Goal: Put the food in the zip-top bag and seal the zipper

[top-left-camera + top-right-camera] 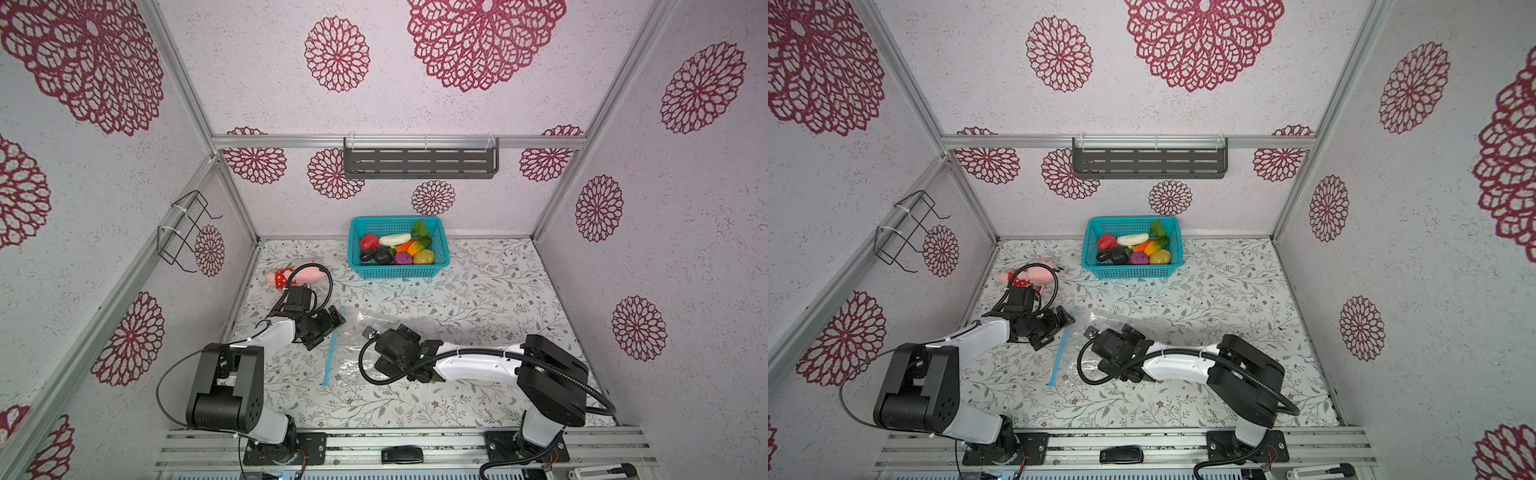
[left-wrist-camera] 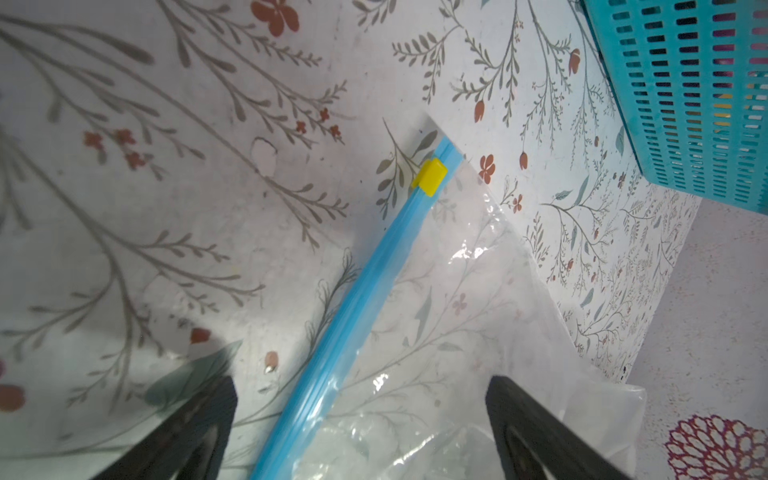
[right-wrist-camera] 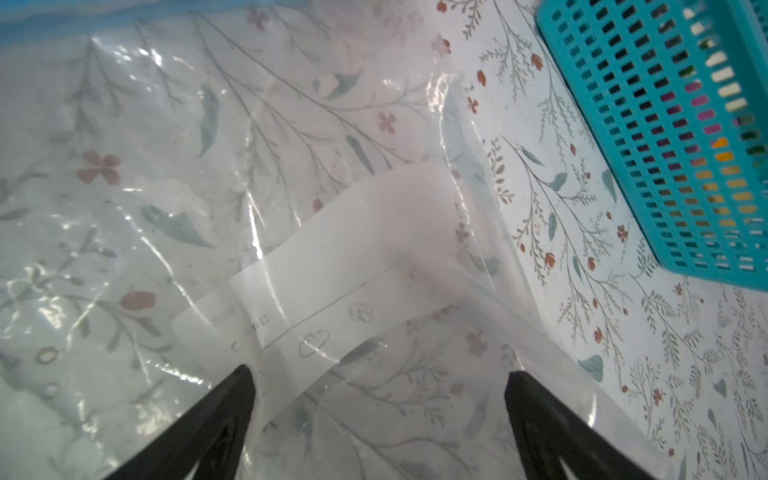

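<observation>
Pale walls (image 1: 415, 62) printed with crimson flower medallions close in a table (image 1: 490, 299) covered by a leafy floral cloth. In both top views a grey slotted shelf (image 1: 419, 163) hangs on the back wall above centre, and a black wire rack (image 1: 185, 232) sits on the left wall.

A teal mesh basket (image 1: 399, 272) stands at the back of the table, just above the frame's centre. All the food (image 1: 397, 248) lies inside it: red pepper, white corn, carrot, dark eggplant, purple onion, yellow potato and green leaves. A pink plush toy (image 1: 286, 276) in a red dotted dress lies left of the basket, partly behind the left arm's cable.

The zip-top bag (image 1: 347, 368) lies flat and crinkled in the lower middle of the frame, with no food in it. Its zipper (image 1: 331, 355) runs along its left edge as a light-blue strip, with a yellow slider (image 2: 430, 178) near its far end. A white label (image 3: 353, 257) shows on the bag's face.

The left gripper (image 2: 361, 380) is released. Its jaws stand spread wide, the blue strip passes between them, and it grasps nothing. The right gripper (image 3: 379, 372) is also released. Its jaws stand wide over the bag's label and hold nothing.
</observation>
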`<state>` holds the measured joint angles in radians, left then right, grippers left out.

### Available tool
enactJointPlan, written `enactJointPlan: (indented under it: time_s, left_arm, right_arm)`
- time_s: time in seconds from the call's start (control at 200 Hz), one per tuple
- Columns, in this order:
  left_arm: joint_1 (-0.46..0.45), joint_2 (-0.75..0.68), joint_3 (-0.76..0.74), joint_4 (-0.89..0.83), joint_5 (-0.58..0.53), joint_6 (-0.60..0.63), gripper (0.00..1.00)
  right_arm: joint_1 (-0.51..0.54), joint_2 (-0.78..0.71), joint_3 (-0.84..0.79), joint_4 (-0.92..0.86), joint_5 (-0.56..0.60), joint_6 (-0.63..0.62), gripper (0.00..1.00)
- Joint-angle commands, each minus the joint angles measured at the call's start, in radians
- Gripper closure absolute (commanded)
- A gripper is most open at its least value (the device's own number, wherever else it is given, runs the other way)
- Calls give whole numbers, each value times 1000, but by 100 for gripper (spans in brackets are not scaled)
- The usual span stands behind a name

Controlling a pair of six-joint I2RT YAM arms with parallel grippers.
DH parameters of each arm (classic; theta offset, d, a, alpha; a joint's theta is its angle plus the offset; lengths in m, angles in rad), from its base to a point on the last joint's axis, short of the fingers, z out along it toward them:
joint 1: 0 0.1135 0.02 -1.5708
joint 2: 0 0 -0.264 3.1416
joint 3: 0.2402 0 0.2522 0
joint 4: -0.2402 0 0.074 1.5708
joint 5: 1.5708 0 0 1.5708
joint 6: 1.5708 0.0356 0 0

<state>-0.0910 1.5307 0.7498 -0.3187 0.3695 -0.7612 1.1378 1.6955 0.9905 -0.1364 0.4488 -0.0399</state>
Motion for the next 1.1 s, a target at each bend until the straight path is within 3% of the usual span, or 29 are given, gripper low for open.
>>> enactJointPlan:
  time_s: [0.0, 0.365, 0.6, 0.73, 0.886, 1.096]
  left_arm:
    - [-13, 22, 3, 59, 34, -20, 1]
    - [-52, 53, -8, 129, 45, -62, 0]
    - [-53, 35, -39, 168, 54, -96, 6]
    - [-52, 4, -74, 191, 81, -126, 13]
    - [-15, -78, -137, 193, 111, -165, 16]
    - [90, -210, -151, 39, 54, -156, 18]
  right_arm:
    - [-18, -74, -47, -11, 65, 67, 3]
    - [-85, -253, -252, -11, 121, 85, 2]
    - [-155, -314, -247, -63, 155, 115, 3]
    - [-156, -284, -111, -214, 176, 265, 4]
    - [-115, -179, 120, -387, 113, 468, 2]
    - [-38, 89, 512, -657, 216, 680, 1]
